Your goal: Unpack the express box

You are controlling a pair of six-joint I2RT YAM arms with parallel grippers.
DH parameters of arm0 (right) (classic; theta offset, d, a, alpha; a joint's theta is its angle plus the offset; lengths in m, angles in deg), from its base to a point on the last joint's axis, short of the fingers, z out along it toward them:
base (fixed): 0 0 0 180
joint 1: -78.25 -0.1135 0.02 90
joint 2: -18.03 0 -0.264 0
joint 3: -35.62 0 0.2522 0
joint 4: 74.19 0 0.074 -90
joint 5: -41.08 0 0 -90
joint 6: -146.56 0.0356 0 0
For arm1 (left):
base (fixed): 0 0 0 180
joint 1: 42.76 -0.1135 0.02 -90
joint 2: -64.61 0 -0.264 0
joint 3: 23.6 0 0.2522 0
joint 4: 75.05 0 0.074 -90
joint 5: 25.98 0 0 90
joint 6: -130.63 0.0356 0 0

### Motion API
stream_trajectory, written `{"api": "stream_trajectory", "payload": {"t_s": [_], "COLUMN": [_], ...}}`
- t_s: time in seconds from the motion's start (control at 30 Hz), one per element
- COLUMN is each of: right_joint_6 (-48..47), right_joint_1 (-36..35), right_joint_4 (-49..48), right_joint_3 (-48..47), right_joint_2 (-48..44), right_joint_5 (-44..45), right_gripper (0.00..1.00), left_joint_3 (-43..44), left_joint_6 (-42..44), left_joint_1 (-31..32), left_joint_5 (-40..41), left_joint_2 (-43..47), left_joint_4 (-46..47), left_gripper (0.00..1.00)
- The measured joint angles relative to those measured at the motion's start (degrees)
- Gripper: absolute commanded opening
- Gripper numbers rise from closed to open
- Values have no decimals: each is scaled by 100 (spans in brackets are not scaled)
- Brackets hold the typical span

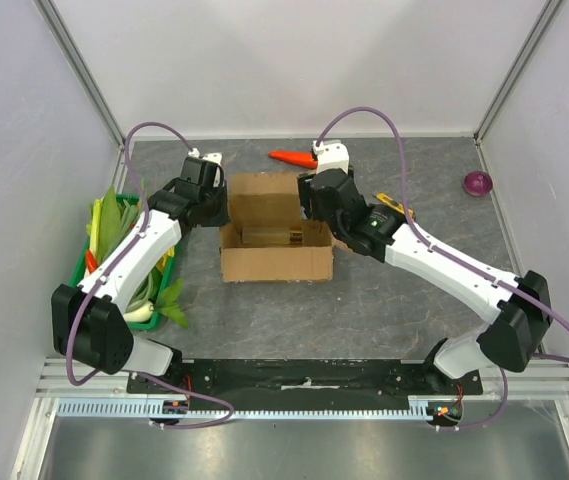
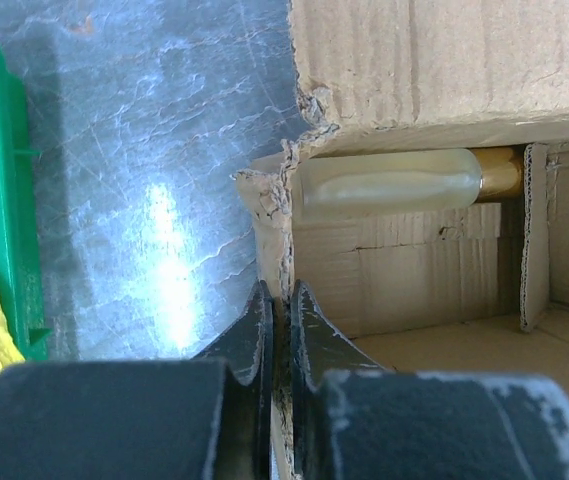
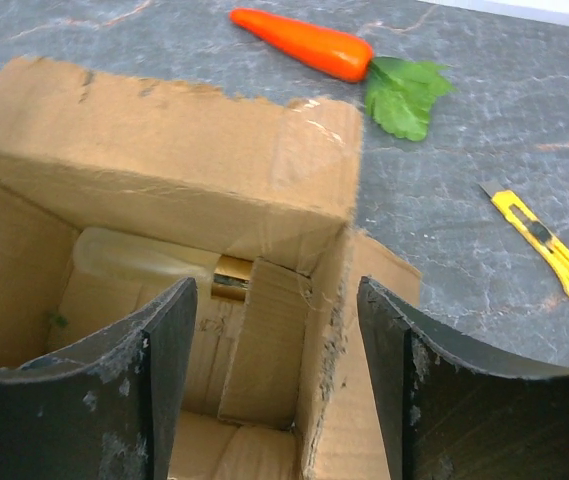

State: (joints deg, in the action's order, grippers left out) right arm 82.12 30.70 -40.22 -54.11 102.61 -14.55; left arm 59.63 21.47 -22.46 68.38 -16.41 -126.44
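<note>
The brown cardboard express box (image 1: 276, 262) stands open in the middle of the table. A pale bottle with a gold cap (image 2: 394, 183) lies inside against its far wall, also seen in the right wrist view (image 3: 144, 260). My left gripper (image 2: 281, 305) is shut on the box's left wall edge (image 2: 269, 215). My right gripper (image 3: 276, 330) is open, one finger on each side of the box's right wall (image 3: 329, 330), not touching it.
A green tray (image 1: 89, 245) of vegetables sits at the left, beside my left arm. A toy carrot (image 1: 292, 158) lies behind the box, a yellow utility knife (image 3: 539, 240) to its right. A purple object (image 1: 478, 183) rests far right.
</note>
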Motion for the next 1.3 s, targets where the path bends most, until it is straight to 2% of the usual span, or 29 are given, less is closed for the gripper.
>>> {"api": "stream_trajectory", "payload": {"t_s": [0.23,0.43,0.63,0.87,1.17,1.3], "right_joint_6": [-916,-1534,-2065,-2500,-2669,-2667], "right_joint_1": [52,50,0,-280,-979,-1235], "right_joint_4": [-227,-304,-343,-238,-219,-234], "right_joint_3": [0,2,249,522,546,629], "right_joint_2": [-170,-175,-177,-170,61,175], "right_joint_5": [-1596,-3141,-3856,-3921,-2929,-2343], "right_gripper": [69,64,60,56,43,40], "left_joint_3": [-61,-627,-1386,-2024,-2391,-2487], "left_joint_6": [890,1622,2157,2586,2769,2809], "left_joint_1": [2,2,2,4,4,4], "left_joint_5": [-393,-1012,-1582,-2393,-2754,-2756], "left_joint_2": [24,358,874,1132,1268,1333], "left_joint_4": [433,1235,2157,3217,3825,3934], "left_gripper": [2,2,2,2,2,2]}}
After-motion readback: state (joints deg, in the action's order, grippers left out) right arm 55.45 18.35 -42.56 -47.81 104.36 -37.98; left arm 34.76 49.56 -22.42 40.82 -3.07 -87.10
